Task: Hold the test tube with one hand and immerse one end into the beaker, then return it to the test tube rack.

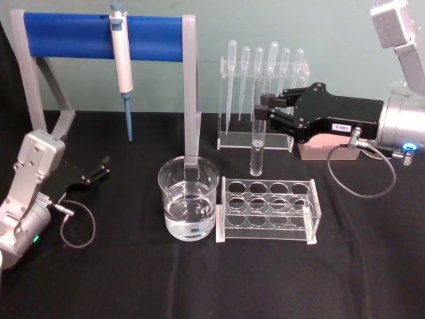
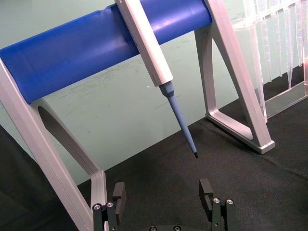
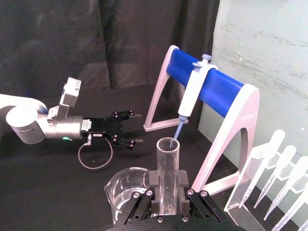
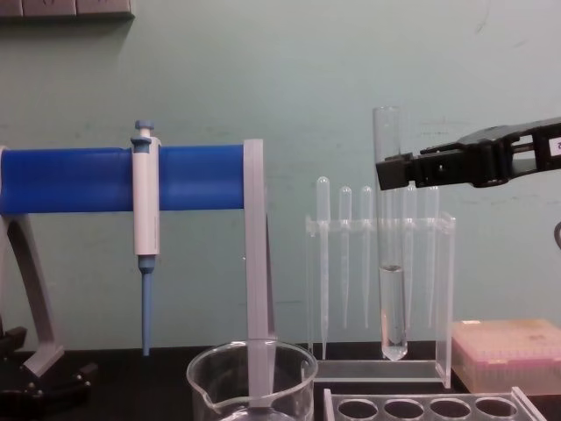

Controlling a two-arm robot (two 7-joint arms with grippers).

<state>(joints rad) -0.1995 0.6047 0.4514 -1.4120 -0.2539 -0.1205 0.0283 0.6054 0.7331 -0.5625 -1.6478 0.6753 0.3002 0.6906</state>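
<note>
test tube (image 1: 256, 149): clear glass | beaker (image 1: 174, 219): glossy glass | rack (image 1: 265, 234): clear plastic | cloth (image 1: 133, 279): matt black

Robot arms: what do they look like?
Silver cylindrical wrists on boxy grey links, each ending in a flat black two-fingered tool with a looping grey cable. Wrist lights: blue behind the right tool, which bears a white label; green behind the left tool.

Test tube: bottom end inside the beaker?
No, in the chest view the test tube hangs in the right gripper well to the side of the beaker.
</note>
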